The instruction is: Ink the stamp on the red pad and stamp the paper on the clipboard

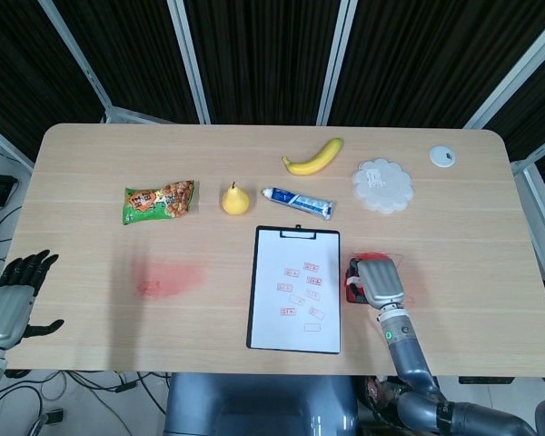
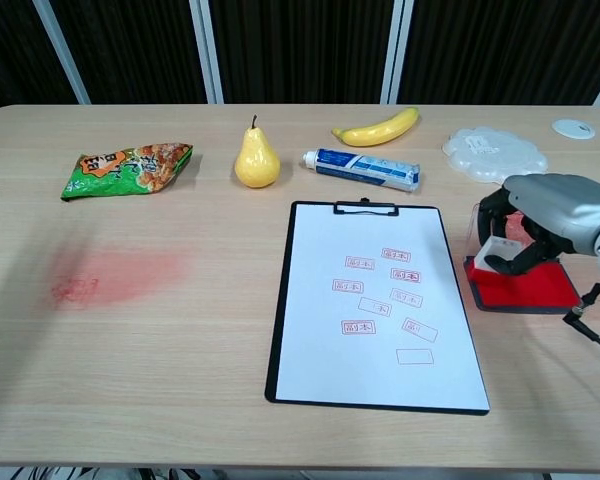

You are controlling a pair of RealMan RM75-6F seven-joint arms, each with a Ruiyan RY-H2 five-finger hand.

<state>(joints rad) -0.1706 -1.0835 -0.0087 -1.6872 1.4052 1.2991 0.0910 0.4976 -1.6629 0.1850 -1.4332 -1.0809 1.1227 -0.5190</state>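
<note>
My right hand (image 2: 545, 215) (image 1: 379, 282) grips a small white stamp (image 2: 498, 251) and holds it down over the red ink pad (image 2: 525, 288), which lies just right of the clipboard (image 2: 375, 300) (image 1: 296, 289). Whether the stamp's face touches the pad I cannot tell. The white paper (image 2: 380, 340) on the clipboard carries several red rectangular stamp marks. In the head view the hand hides most of the pad. My left hand (image 1: 14, 295) hangs off the table's near left edge, fingers apart and holding nothing.
Along the far side lie a green snack bag (image 2: 127, 168), a pear (image 2: 256, 157), a toothpaste tube (image 2: 362, 168), a banana (image 2: 376, 128), a scalloped white plate (image 2: 493, 153) and a small white disc (image 2: 573, 128). A red smear (image 2: 110, 276) marks the tabletop at left.
</note>
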